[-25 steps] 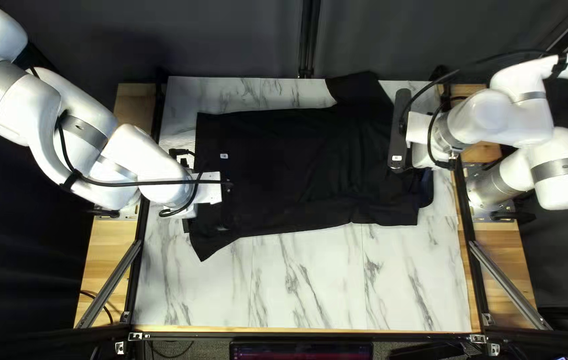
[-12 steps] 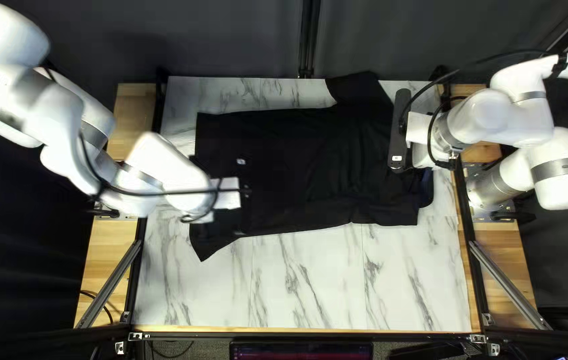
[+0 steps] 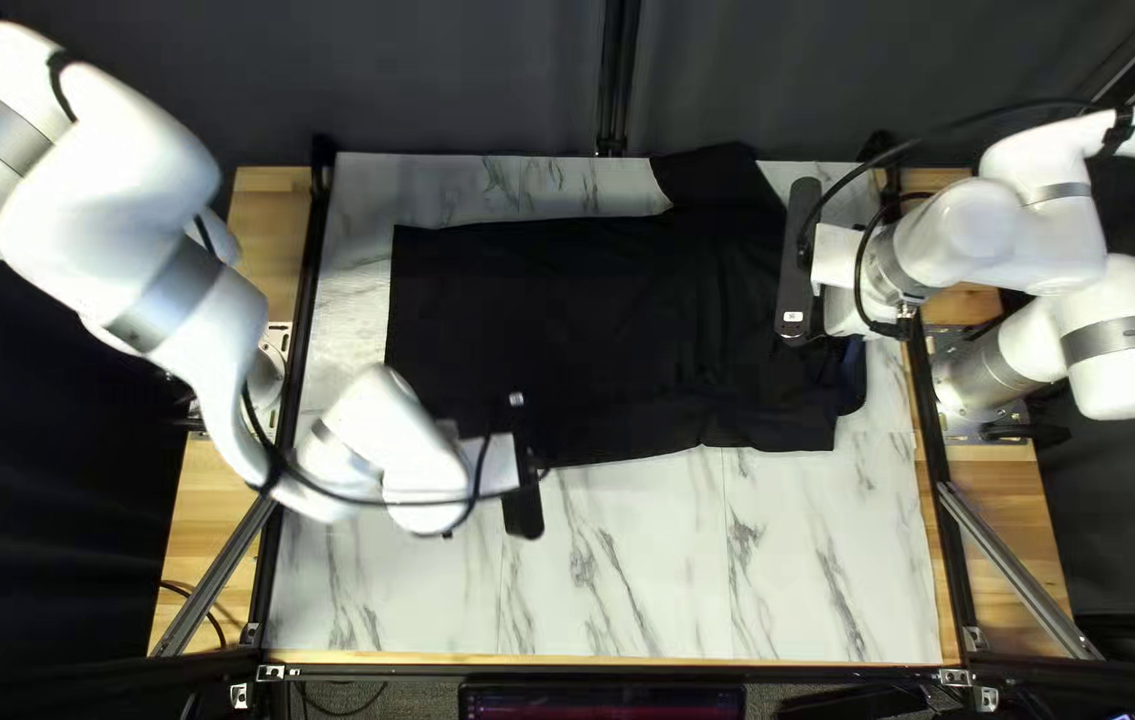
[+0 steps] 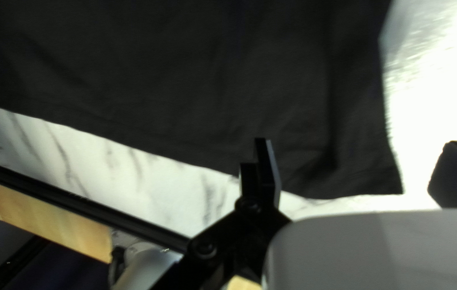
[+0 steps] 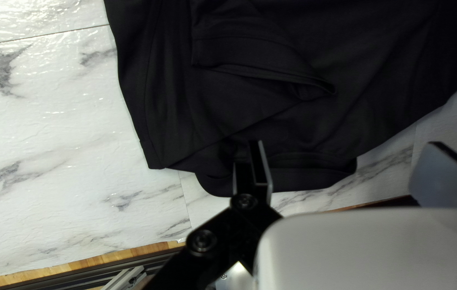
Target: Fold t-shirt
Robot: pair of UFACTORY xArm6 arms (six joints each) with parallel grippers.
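1. Across the table point(image 3: 661, 574), bare white top shows on the near side, with room to fold.
2. The black t-shirt point(image 3: 528, 320) lies on the middle and far part of that top. It looks light, soft and floppy, and I guess it won't break. It may bunch or slide if pulled fast, so it should move low and slow.
3. My left gripper point(image 4: 358, 166) has its two fingers spread wide with no cloth pinched. One is by the bottom hem, the other is out past the shirt. I can't tell how high they are.
4. My right gripper point(image 5: 349, 169) also has its fingers far apart, by the neck end, and it holds nothing.
5. One sleeve point(image 3: 714, 174) sticks out toward the far edge. What looks like the other sleeve point(image 5: 255, 51) lies on top of the shirt, so I think folding has begun.
6. The collar point(image 5: 303, 180) pokes out past the folds. It could slip out of line.
7. The hem corner point(image 4: 395, 185) is flat and looks thin. It seems a good spot to pinch, a bit in from the tip.
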